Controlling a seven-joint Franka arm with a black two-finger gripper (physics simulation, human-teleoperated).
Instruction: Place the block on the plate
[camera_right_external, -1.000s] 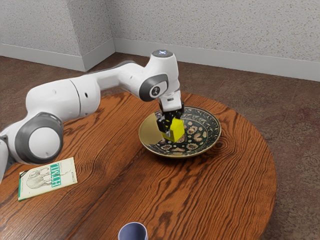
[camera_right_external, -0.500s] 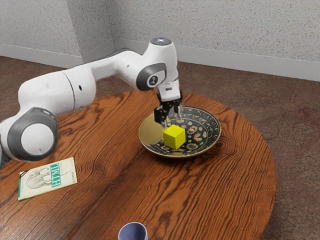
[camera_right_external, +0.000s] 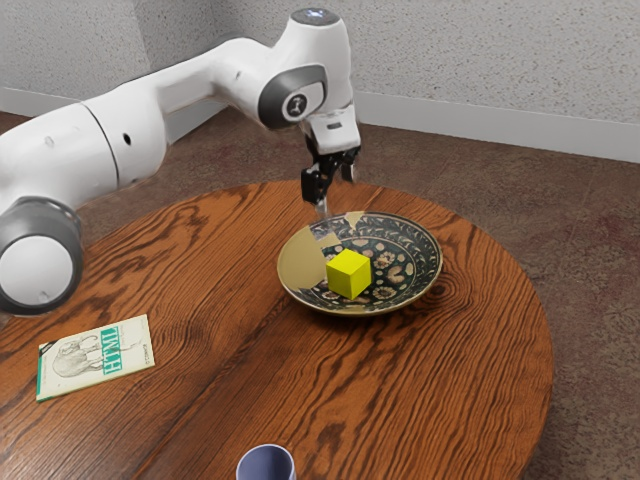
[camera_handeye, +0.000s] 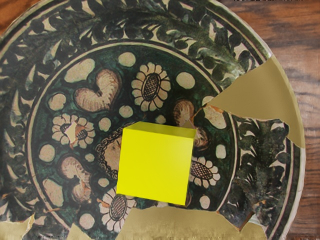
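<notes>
My gripper hangs above the plate's far rim, clear of the block, its fingers parted with nothing between them. The yellow block rests on the patterned plate, inside the rim. From the wrist view, the block sits on the dark floral middle of the plate, below my hand.
A book with an HTML title lies on the round wooden table toward the exterior view's left. A blue-grey cup stands at the lower edge of that view.
The fingers were around the block a second ago and have let it go. My hand has risen well above it, while the block stays on the plate.
</notes>
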